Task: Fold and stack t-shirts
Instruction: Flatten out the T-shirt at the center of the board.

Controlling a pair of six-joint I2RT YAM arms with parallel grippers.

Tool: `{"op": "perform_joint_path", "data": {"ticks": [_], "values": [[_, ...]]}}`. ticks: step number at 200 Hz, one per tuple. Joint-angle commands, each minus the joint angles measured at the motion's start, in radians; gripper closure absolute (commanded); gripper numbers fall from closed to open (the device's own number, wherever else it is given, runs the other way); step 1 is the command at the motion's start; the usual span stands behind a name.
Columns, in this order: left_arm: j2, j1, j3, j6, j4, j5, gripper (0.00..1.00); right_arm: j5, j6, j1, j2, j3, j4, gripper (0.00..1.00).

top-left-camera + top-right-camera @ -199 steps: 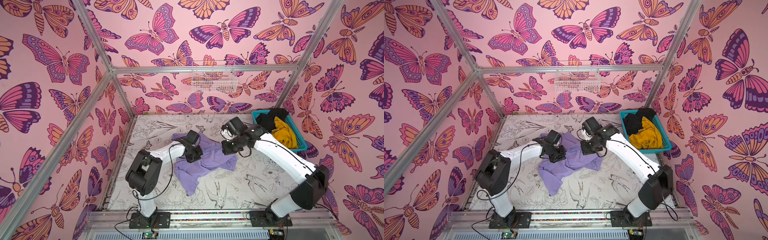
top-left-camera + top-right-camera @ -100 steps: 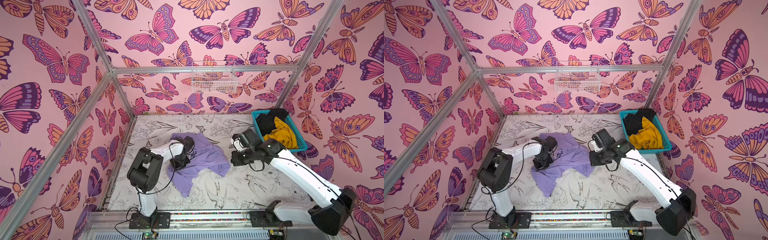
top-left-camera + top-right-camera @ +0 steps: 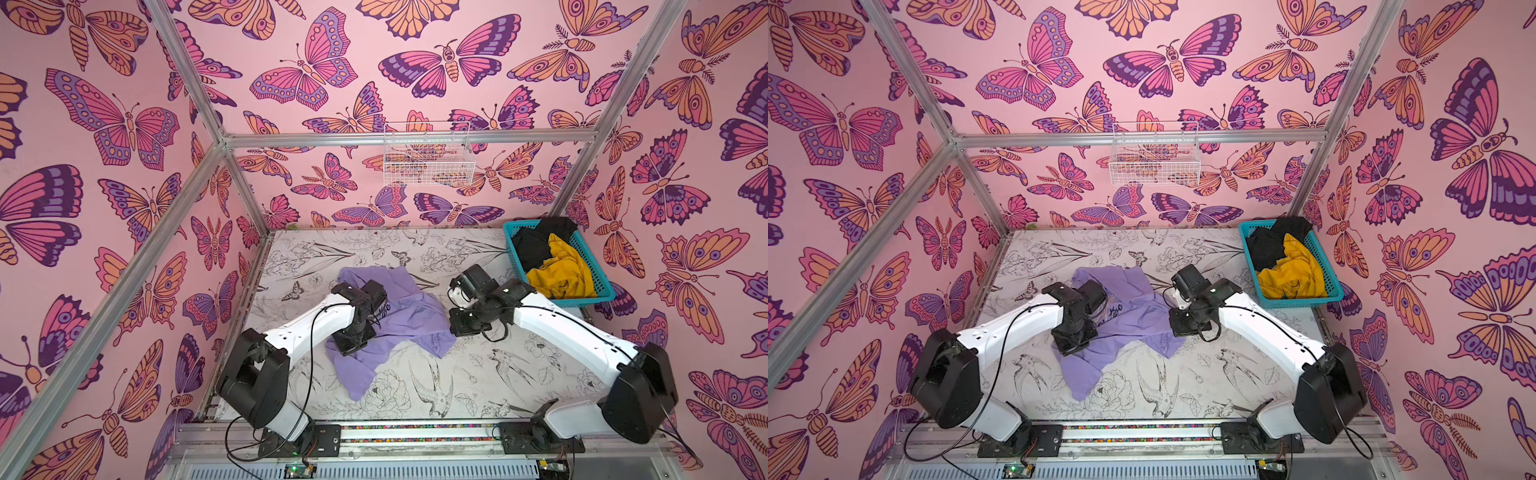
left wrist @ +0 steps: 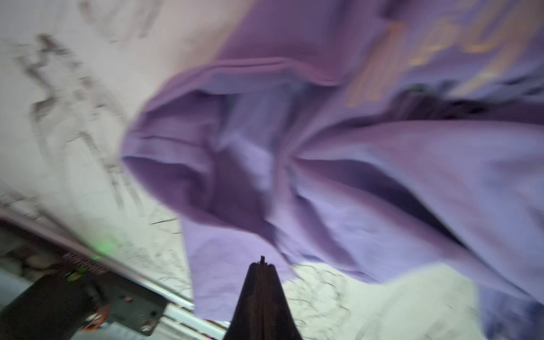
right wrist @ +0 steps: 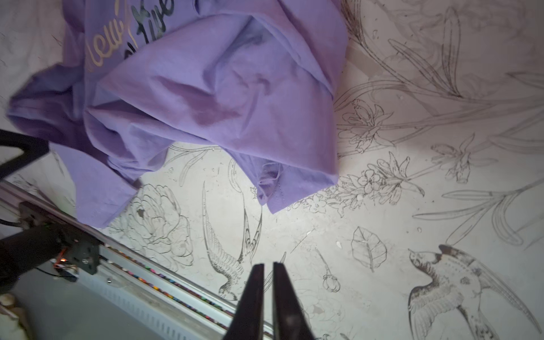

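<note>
right wrist view: right gripper (image 5: 268, 265) has come off the lavender shirt (image 5: 223, 97), jaws a crack apart, empty; left gripper (image 4: 262, 262) closed, hold unclear; shirt lies crumpled, fold not begun.

Our left gripper (image 4: 261, 266), jaws closed, hangs over the lavender shirt (image 4: 353, 176). Our right gripper (image 5: 268, 272), barely parted, hovers beside it.

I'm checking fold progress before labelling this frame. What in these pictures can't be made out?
- Left wrist view: motion blur smears the lavender shirt; folds unreadable.
- Right wrist view: the shirt's print is cut by the picture edge and a fold.
- Both top views: the yellow shirt covers much of the black shirt in the basket.
</note>
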Motion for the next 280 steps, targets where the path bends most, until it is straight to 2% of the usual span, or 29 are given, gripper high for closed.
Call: {"op": "perform_joint_path", "data": {"ticks": [1,11,29,63,96,134,187,233,280], "values": [[0.045,0.025,0.035,0.124,0.369,0.244,0.90,0.053,-0.077,0.002,0.084,0.071,0.005,0.70],[0.087,0.025,0.085,0.151,0.416,0.247,0.86,0.053,-0.089,-0.003,0.091,0.107,0.001,0.58],[0.182,0.028,0.210,0.234,0.409,0.237,0.75,0.052,-0.096,-0.009,0.131,0.164,-0.007,0.52],[0.364,0.037,0.360,0.359,0.390,0.245,0.66,0.057,-0.105,-0.015,0.125,0.218,-0.039,0.52],[0.501,0.026,0.480,0.435,0.281,0.205,0.66,0.078,-0.093,-0.020,0.061,0.197,-0.056,0.52],[0.541,-0.004,0.551,0.548,0.185,0.071,0.57,0.086,-0.084,-0.041,-0.001,0.170,-0.072,0.52],[0.608,-0.030,0.702,0.661,0.008,-0.077,0.54,0.096,-0.061,-0.044,-0.034,0.137,-0.081,0.53],[0.685,-0.031,0.737,0.703,-0.089,-0.035,0.52,0.103,-0.053,-0.045,-0.046,0.143,-0.082,0.54],[0.678,-0.035,0.728,0.757,-0.119,-0.052,0.48,0.103,-0.048,-0.046,-0.040,0.142,-0.078,0.54]]}}
